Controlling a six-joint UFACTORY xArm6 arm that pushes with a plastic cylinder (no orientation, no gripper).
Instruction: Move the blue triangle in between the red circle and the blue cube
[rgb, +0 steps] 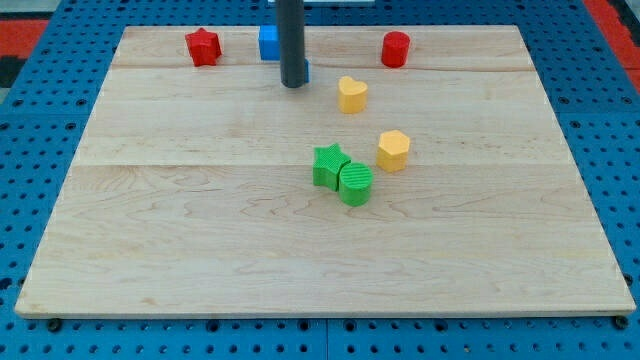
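Wooden board (200, 250): blue triangle (305, 71) mostly hidden behind my tip (293, 85).

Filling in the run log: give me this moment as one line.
tip against blue triangle, mostly hidden | blue cube top left | red circle top right | gap between them open | triangle not yet placed

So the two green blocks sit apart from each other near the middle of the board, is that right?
Not quite. In the camera view the green star and the green round block are touching, not apart. They do sit near the middle of the board.
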